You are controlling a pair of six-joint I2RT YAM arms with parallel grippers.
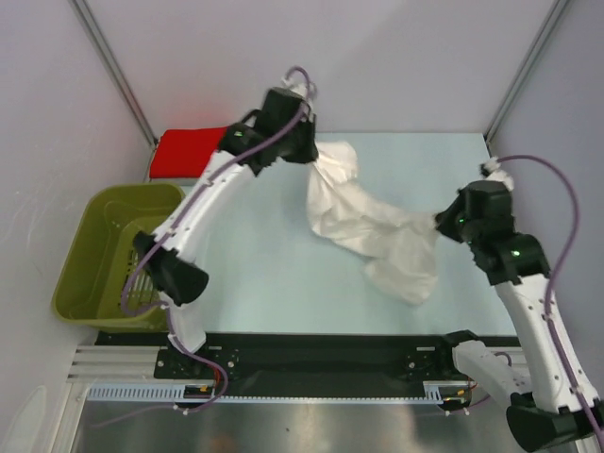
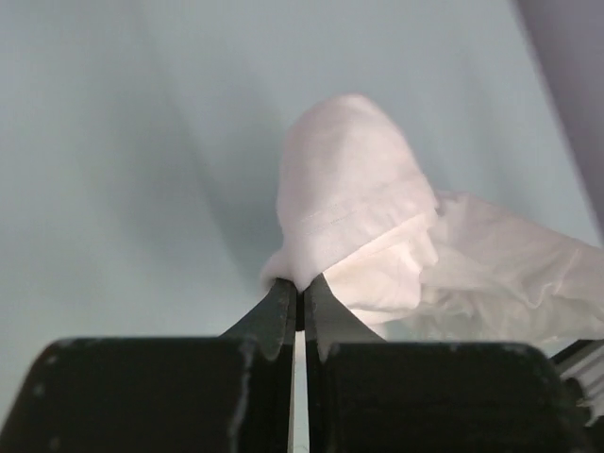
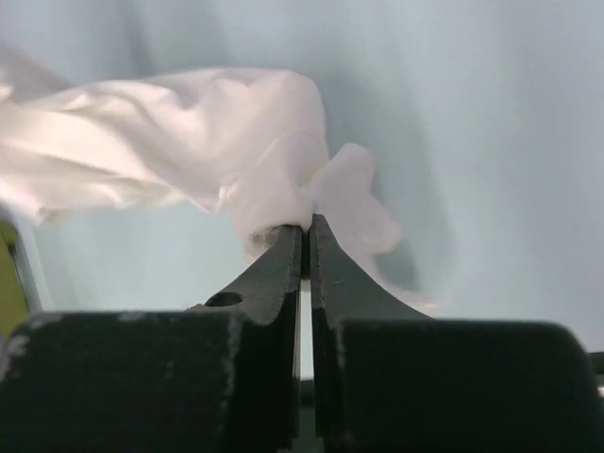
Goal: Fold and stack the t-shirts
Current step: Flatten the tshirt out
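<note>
Both our left gripper (image 2: 300,291) and right gripper (image 3: 306,234) pinch the white t-shirt (image 1: 377,231) over the pale-blue table (image 1: 269,274) — grey walls (image 1: 377,66) around.

A bright red cloth t-shirt (image 1: 184,151) is partly hidden behind the left arm (image 1: 203,203). The crumpled white cloth t-shirt (image 2: 359,208) runs off the left wrist view's right edge, its pinched fold lost inside the left gripper (image 2: 300,285).

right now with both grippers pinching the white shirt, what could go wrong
The left gripper and right gripper each pinch just a small bit of the white shirt at their tips, so it may slip free when pulled. The shirt is bunched and twisted between them, so it might not spread flat. The left arm sits close to the red shirt and could nudge it.
</note>
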